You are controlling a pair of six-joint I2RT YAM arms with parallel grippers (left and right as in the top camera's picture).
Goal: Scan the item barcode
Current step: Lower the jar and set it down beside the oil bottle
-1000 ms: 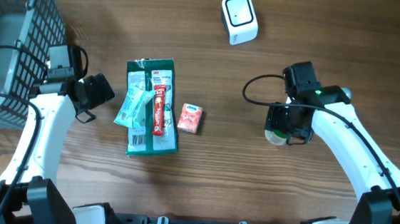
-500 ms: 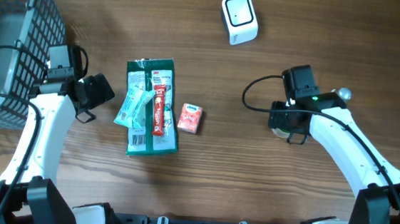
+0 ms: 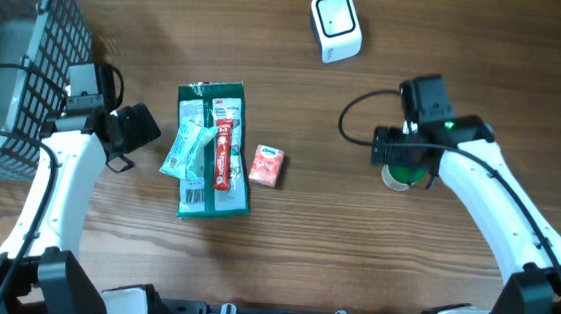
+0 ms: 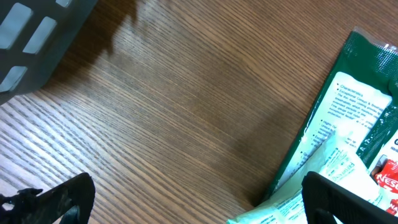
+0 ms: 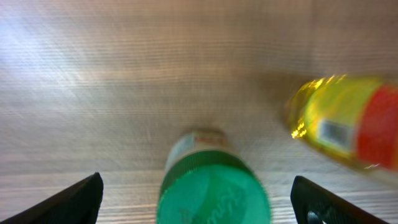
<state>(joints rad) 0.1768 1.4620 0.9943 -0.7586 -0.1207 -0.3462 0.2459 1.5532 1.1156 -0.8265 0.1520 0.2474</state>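
Right gripper (image 5: pixel 196 186) spread wide and empty, poised over the green-capped bottle (image 5: pixel 213 186).
The bottle stands well apart from the scanner (image 3: pixel 334 25), toward the robot's right; the jaws are best centred and lowered past the cap before being closed.

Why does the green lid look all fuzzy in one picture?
Right wrist view: the green lid and the yellow-and-red thing are smeared, likely camera motion. Left wrist view: the table grain is crisp. Overhead view: everything sharp but the moving right gripper, evenly lit.
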